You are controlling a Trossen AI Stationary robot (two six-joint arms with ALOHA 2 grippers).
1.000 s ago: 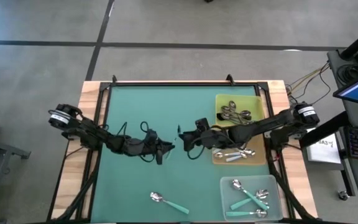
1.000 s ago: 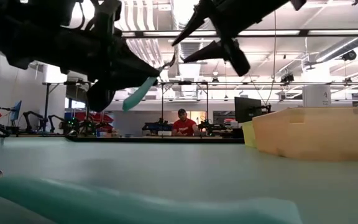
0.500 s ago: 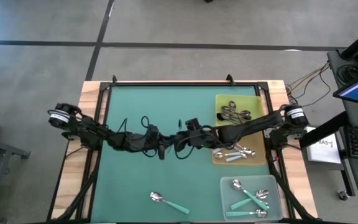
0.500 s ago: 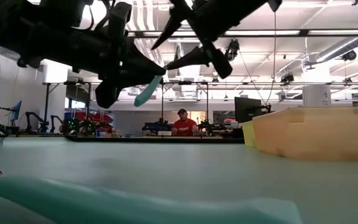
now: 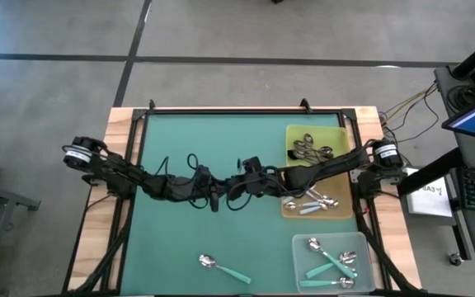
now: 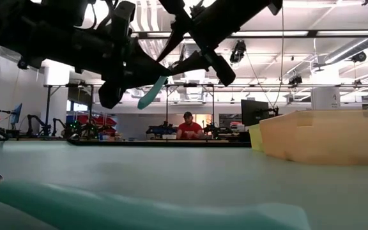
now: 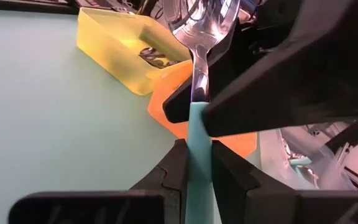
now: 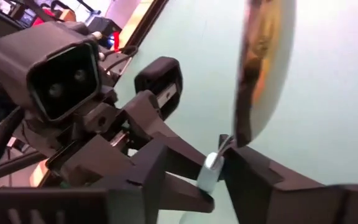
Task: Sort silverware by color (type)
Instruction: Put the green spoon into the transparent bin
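- Now the right gripper (image 5: 236, 188) has come across the middle of the table and met the left gripper (image 5: 211, 196) in the air. A second ago the two stood clearly apart.
- I see the left gripper still clamped narrow on the handle of the teal spoon (image 7: 199, 134), holding it well above the green mat (image 5: 180, 239) with the bowl pointing away from its wrist.
- On the right side, the jaws opened wide during the approach and are now closing in. In the left wrist view both dark fingers sit around the spot where the thin neck meets the handle, so I read it as closing on the teal spoon.
- To me this looks like a handover. Both arms are at the same spoon, and the left has not let go yet.
- Judging by colour, it belongs in the clear tray (image 5: 361, 244) at the front right, where other teal-handled spoons (image 5: 330, 264) lie. That side is nearer the right arm.
- Elsewhere, one more teal-handled loose spoon (image 5: 225, 268) waits on the mat near the front edge. The yellow tray (image 5: 337, 137) and the orange tray (image 5: 290, 211) already hold spoons.
- My concern is the thin neck, since the spoon may swing when the left lets go.
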